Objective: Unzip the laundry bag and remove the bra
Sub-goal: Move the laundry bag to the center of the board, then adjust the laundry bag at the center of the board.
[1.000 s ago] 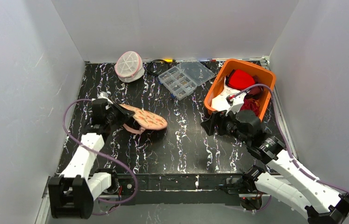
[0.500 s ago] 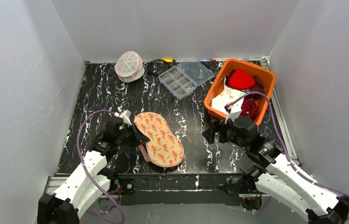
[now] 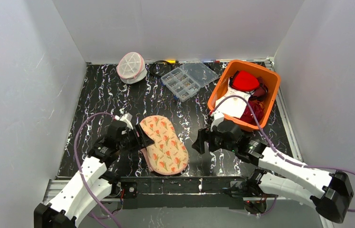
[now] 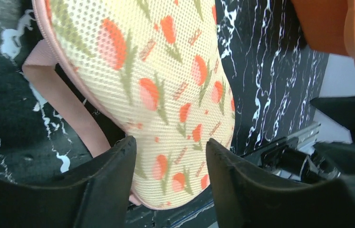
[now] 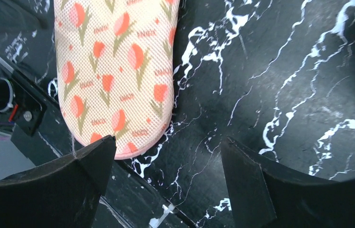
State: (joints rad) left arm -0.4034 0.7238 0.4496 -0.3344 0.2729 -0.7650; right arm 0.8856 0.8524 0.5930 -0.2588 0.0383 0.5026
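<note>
The laundry bag (image 3: 130, 66), a white mesh dome with a pink rim, sits tilted at the back left, far from both arms. An oval floral mesh piece (image 3: 165, 144) with pink edging and a pink strap (image 4: 66, 102) lies flat near the front edge; I cannot tell whether it is the bra. My left gripper (image 3: 140, 141) is at its left side, open, and the piece (image 4: 166, 80) shows between and beyond the fingers. My right gripper (image 3: 199, 142) hovers open just right of it, over bare table, with the piece's end (image 5: 113, 66) by its left finger.
An orange bin (image 3: 266, 76) of red and white cloth stands at the back right, close behind the right arm. A clear compartment box (image 3: 188, 79) and a dark cable (image 3: 155, 69) lie at the back middle. The table's front rail (image 3: 185, 183) runs just below the floral piece.
The left arm swung the floral piece toward the front edge, laid it flat and opened its jaws. The right arm moved left and forward toward it.
</note>
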